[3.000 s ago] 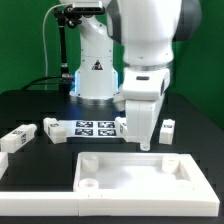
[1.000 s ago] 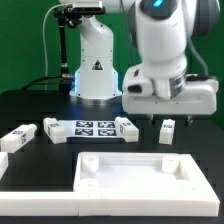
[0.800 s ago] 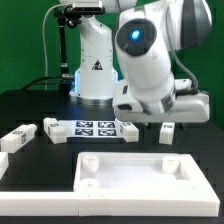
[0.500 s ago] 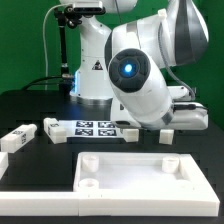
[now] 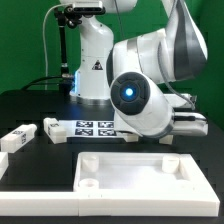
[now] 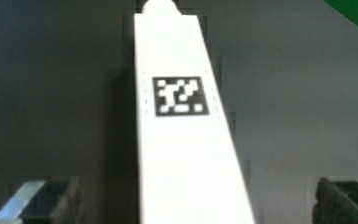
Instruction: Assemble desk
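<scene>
Below the spread end effector (image 6: 188, 200), the leg (image 6: 179, 160) runs off-frame.

The arm (image 5: 150, 60) has smooth, rounded white shells, grey toward the upper right. A round cap (image 5: 131, 91) at centre glows blue. Its white base (image 5: 95, 45) carries a black triangle. The tool (image 6: 190, 200) has dark grey fingers (image 6: 34, 200).
</scene>
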Action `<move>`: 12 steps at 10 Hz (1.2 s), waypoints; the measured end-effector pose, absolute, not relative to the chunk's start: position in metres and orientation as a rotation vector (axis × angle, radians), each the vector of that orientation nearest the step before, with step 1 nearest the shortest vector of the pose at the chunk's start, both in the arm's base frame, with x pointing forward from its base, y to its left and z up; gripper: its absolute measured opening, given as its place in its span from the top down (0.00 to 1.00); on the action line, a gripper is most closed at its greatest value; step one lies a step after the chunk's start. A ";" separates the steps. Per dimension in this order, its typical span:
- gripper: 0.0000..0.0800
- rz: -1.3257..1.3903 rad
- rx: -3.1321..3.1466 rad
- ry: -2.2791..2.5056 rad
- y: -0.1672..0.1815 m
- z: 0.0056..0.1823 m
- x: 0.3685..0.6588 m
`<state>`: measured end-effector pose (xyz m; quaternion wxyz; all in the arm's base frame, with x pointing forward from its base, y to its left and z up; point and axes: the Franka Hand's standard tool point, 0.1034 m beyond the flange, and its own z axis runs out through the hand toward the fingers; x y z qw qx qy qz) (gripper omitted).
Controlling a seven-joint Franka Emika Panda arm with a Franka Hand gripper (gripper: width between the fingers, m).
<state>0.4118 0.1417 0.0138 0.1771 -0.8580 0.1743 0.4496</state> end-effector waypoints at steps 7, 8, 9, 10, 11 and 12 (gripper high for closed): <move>0.64 1.277 -2.450 0.460 0.148 0.013 0.409; 0.64 1.277 -2.450 0.460 0.148 0.013 0.409; 0.64 1.277 -2.450 0.460 0.148 0.013 0.409; 0.64 1.277 -2.450 0.460 0.148 0.013 0.409; 0.64 1.277 -2.450 0.460 0.148 0.013 0.409; 0.64 1.295 -2.444 0.437 0.146 0.019 0.409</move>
